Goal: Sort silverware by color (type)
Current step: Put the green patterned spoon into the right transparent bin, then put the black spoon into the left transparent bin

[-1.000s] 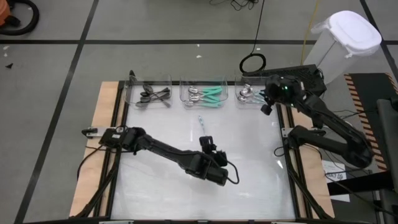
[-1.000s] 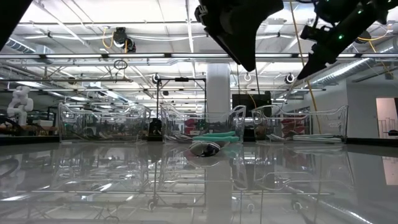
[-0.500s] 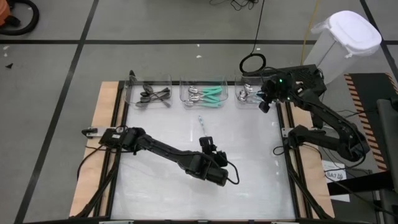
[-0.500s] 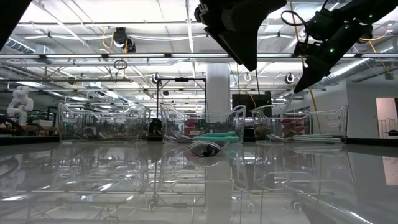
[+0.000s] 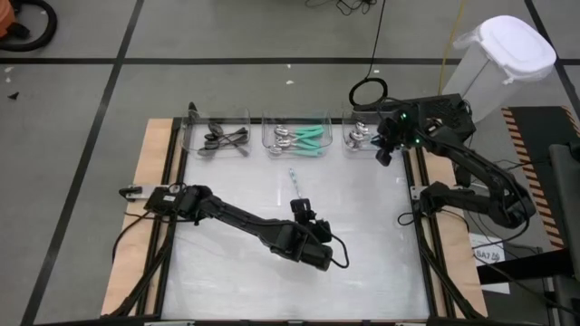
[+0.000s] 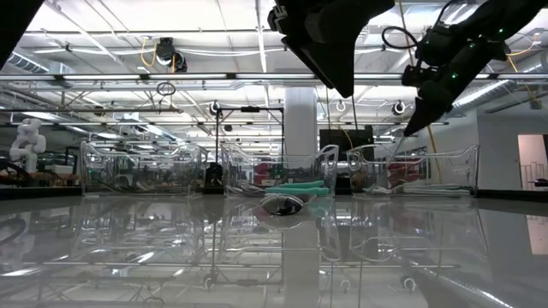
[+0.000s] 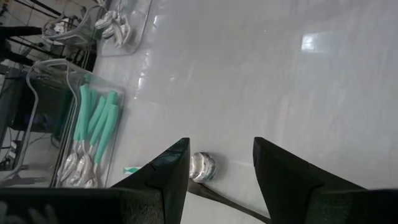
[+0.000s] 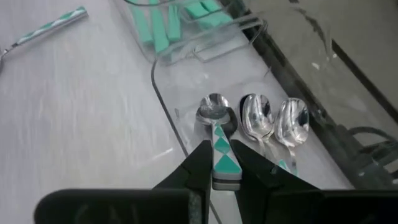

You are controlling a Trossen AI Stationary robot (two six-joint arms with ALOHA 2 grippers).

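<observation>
Clamped on the handle of a patterned spoon [image 8: 219, 144], the right gripper [image 5: 384, 149] hangs in the high view at the near right corner of the right-hand bin [image 5: 361, 138]; since a second ago it has drawn slightly left toward that bin. Three clear bins stand along the table's far edge: the left bin [image 5: 217, 138] holds dark utensils, the middle bin [image 5: 297, 139] teal-handled spoons [image 5: 308, 138], the right-hand one a few silver spoons. One loose spoon [image 5: 295, 182] lies on the white tabletop [image 5: 362, 235] near the middle bin, just beyond the left gripper [image 5: 301, 208], whose fingers stand apart, unmoved.

From the low view, the bins line the far edge of the glossy surface, with a large hall of ceiling lights and frames behind; the right gripper [image 6: 419, 120] hovers above the right-hand bin.

Through the left wrist view, spread fingers [image 7: 171, 168] frame the loose spoon's bowl [image 7: 203, 167], not touching it.

Over the right wrist view, the held spoon's bowl hangs over the bin beside two silver spoons [image 8: 273, 121].
</observation>
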